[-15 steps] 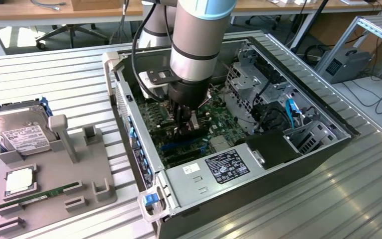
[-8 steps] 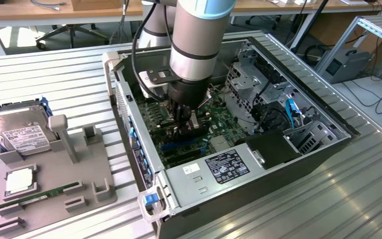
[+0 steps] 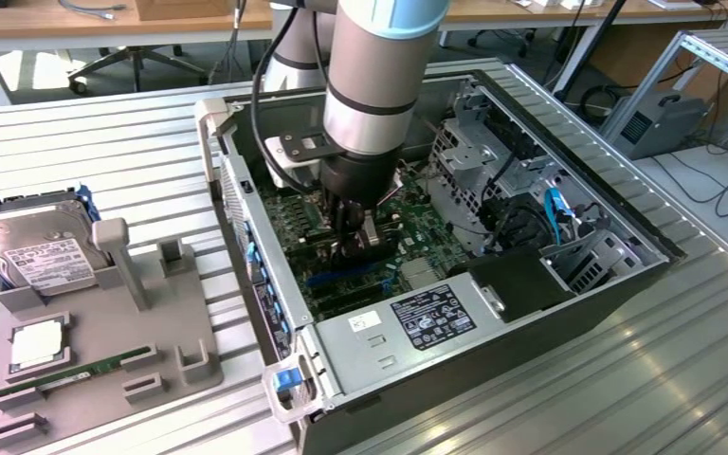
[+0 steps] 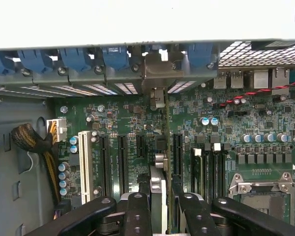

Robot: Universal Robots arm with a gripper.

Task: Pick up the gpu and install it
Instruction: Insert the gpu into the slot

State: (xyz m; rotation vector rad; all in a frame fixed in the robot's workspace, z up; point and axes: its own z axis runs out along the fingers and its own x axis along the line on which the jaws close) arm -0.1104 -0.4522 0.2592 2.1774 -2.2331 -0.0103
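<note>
While the arm reaches straight down into the open computer case (image 3: pixel 617 275) in the exterior view, the gripper (image 3: pixel 355 230) sits low over the green motherboard (image 3: pixel 421 227), its fingers closed on the gpu (image 3: pixel 367 239), which stands on edge between them just above the board. On the slatted table toward the exterior view's left, a grey holder tray (image 3: pixel 149 365) carries a silver hard drive (image 3: pixel 38 248) with a white label, a small square chip (image 3: pixel 38 343) and a thin green RAM stick (image 3: pixel 76 372). A power supply (image 3: pixel 438 318) with a black label lies in the near end of the case. From the wrist view, the gripper (image 4: pixel 162 199) has its black fingers (image 4: pixel 137 206) pressed against both faces of the gpu (image 4: pixel 160 142), seen edge-on; its silver bracket meets the rear slot openings by the blue clips (image 4: pixel 115 56), and its lower edge runs between the black expansion slots (image 4: pixel 177 152). A white slot (image 4: pixel 84 164) and a braided cable bundle (image 4: pixel 29 140) lie off to one side, and the CPU socket (image 4: pixel 265 189) to the other.
</note>
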